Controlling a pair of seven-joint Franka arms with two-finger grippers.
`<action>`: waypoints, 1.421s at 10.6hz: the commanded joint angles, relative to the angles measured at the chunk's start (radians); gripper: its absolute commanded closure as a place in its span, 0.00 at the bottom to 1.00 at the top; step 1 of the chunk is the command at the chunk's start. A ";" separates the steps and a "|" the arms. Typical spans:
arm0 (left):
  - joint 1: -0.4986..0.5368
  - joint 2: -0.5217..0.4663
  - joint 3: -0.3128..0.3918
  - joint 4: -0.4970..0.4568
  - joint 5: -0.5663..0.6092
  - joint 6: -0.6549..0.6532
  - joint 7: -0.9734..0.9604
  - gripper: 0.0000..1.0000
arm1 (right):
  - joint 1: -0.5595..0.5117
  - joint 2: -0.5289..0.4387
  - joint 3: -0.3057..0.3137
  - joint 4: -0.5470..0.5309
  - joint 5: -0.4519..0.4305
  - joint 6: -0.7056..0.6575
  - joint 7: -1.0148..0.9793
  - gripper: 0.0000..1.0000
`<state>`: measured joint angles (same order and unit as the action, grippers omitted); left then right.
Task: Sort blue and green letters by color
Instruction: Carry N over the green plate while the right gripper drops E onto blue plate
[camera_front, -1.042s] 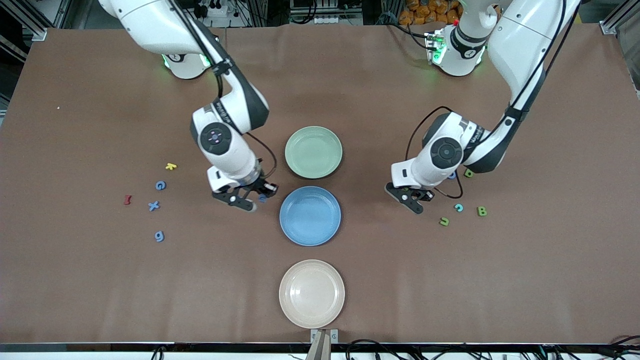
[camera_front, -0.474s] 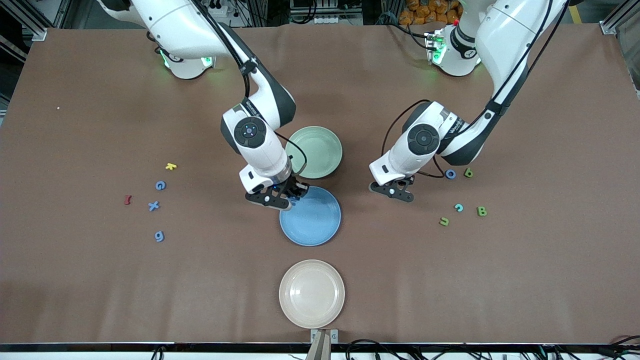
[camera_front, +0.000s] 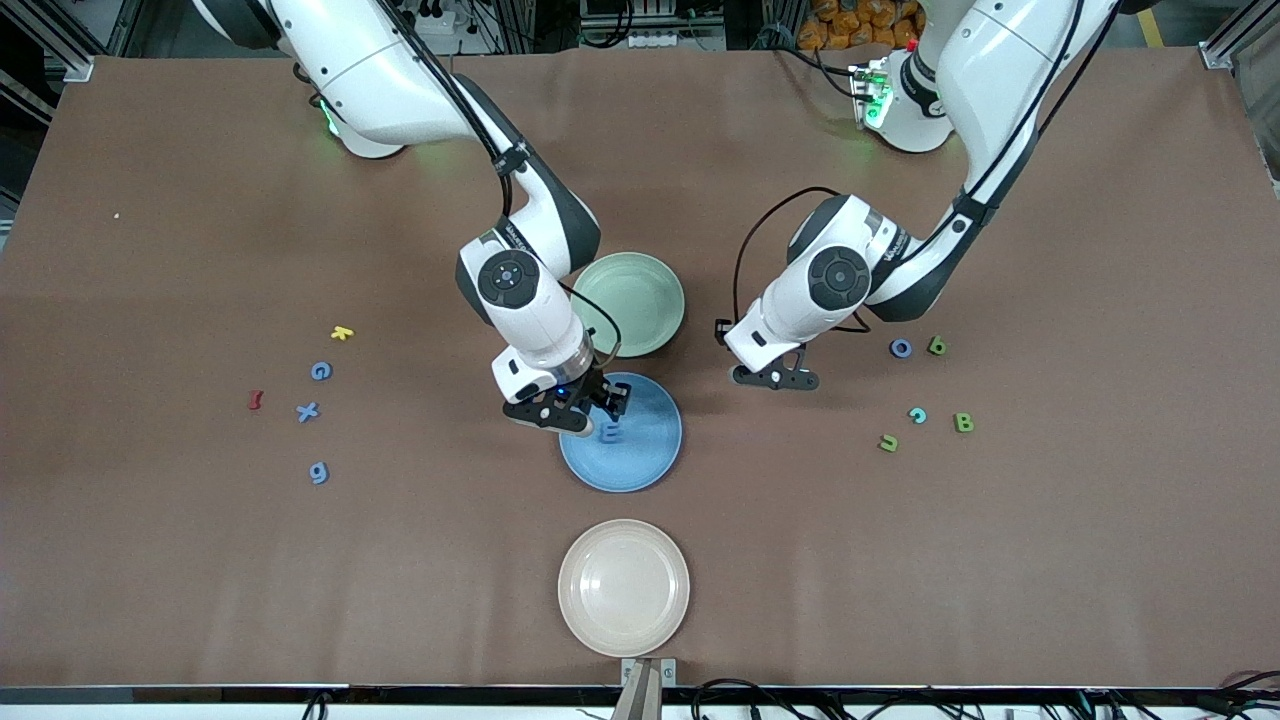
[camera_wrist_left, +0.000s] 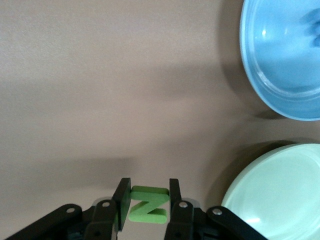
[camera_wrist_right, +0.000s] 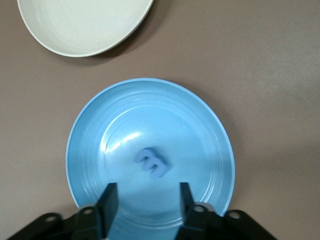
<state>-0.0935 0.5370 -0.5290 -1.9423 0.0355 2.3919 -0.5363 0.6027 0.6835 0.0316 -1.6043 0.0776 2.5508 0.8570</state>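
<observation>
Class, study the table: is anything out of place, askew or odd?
Nothing looks damaged or spilled. The blue E lies tilted in the blue plate under the open right gripper. The left gripper, over bare table, holds the green N.

Bright, even overhead light, soft shadows beside the arms, mild plate glare — wrist views perhaps slightly blurred.

Brown cloth-covered table (camera_front: 200, 560), metal framing and cables along its edges
</observation>
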 joint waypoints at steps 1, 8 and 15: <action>-0.028 0.018 -0.002 0.039 -0.072 -0.011 -0.077 1.00 | -0.009 -0.012 -0.002 0.020 0.013 -0.111 -0.019 0.00; -0.228 0.133 0.009 0.192 -0.078 0.010 -0.364 1.00 | -0.200 -0.148 -0.031 -0.144 -0.002 -0.204 -0.532 0.00; -0.520 0.181 0.277 0.267 -0.062 0.038 -0.427 0.00 | -0.414 -0.142 -0.102 -0.167 -0.001 -0.199 -0.920 0.00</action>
<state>-0.6020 0.7143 -0.2898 -1.6966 -0.0290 2.4316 -0.9607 0.2420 0.5623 -0.0822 -1.7427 0.0763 2.3458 0.0086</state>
